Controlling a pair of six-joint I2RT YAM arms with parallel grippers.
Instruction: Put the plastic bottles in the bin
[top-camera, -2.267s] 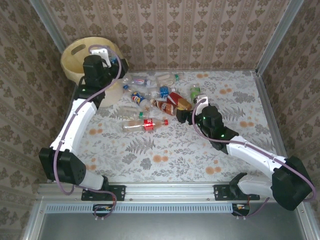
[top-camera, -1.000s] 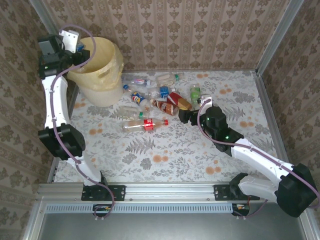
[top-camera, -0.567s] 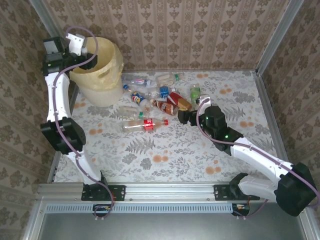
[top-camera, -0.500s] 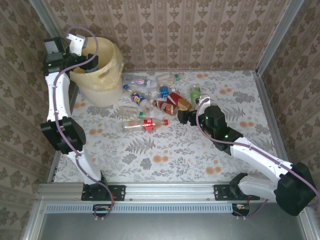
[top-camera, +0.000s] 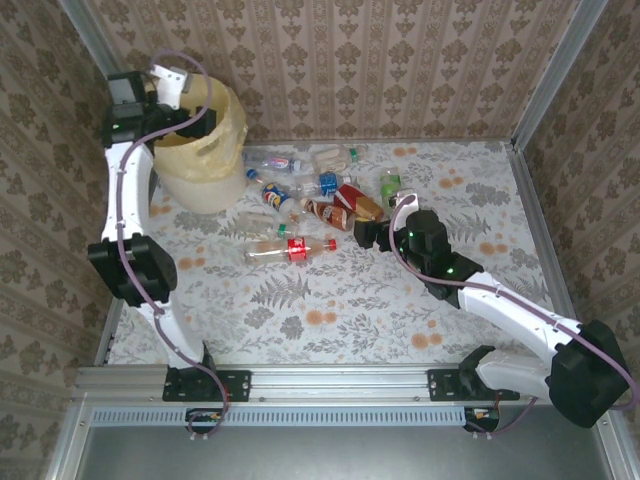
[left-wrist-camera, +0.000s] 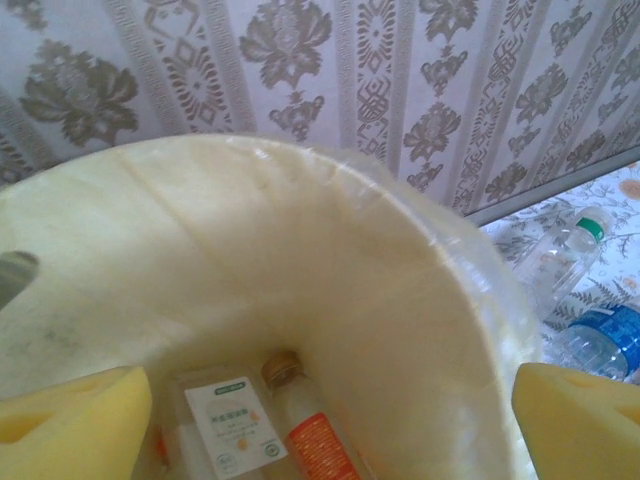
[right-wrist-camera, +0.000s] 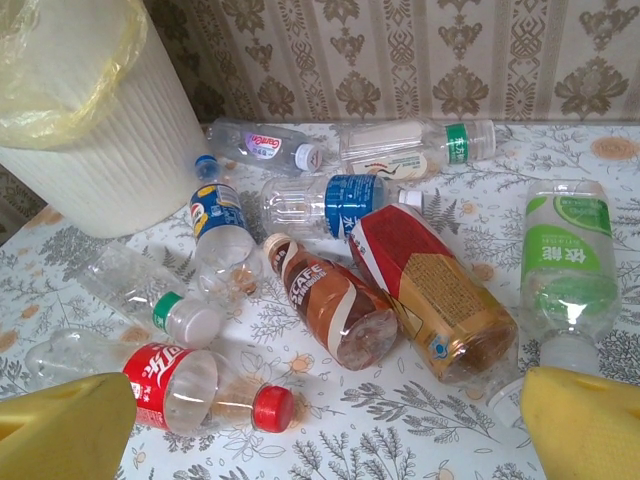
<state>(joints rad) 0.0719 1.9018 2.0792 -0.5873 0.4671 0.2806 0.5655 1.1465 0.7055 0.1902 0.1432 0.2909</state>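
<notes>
**Clear the bin cleanly, then pick the easy bottle**

My left gripper (left-wrist-camera: 322, 425) hangs over the mouth of the bin (top-camera: 213, 180), which stands in the far left corner of the table (top-camera: 330, 300). Its jaws are spread wide and nothing sits between the pads (left-wrist-camera: 70, 425). Down inside I see a white-labelled bottle (left-wrist-camera: 228, 425) and an orange-labelled bottle (left-wrist-camera: 320, 440) lying at the bottom, so I judge this drop finished. The good move here is to lift straight up before I swing away. A thin liner (right-wrist-camera: 70, 60) is draped over the rim, and a sideways pull could snag it or nudge the bin.

My right gripper (right-wrist-camera: 322, 432) is released too, empty, and poised low just in front of the heap of plastic bottles (top-camera: 320, 200) scattered right of the bin. The brown bottle (right-wrist-camera: 330, 300) and the red-and-gold bottle (right-wrist-camera: 430, 290) lie side by side and touching, so closing on one risks pinching both. The red-labelled bottle (right-wrist-camera: 190, 385) lies nearer my left pad with a green-capped clear bottle close behind it. I would take the red-labelled one across its middle, jaws square to its length, and close gently, since these round, thin-walled bottles will likely roll or squirt out.
</notes>
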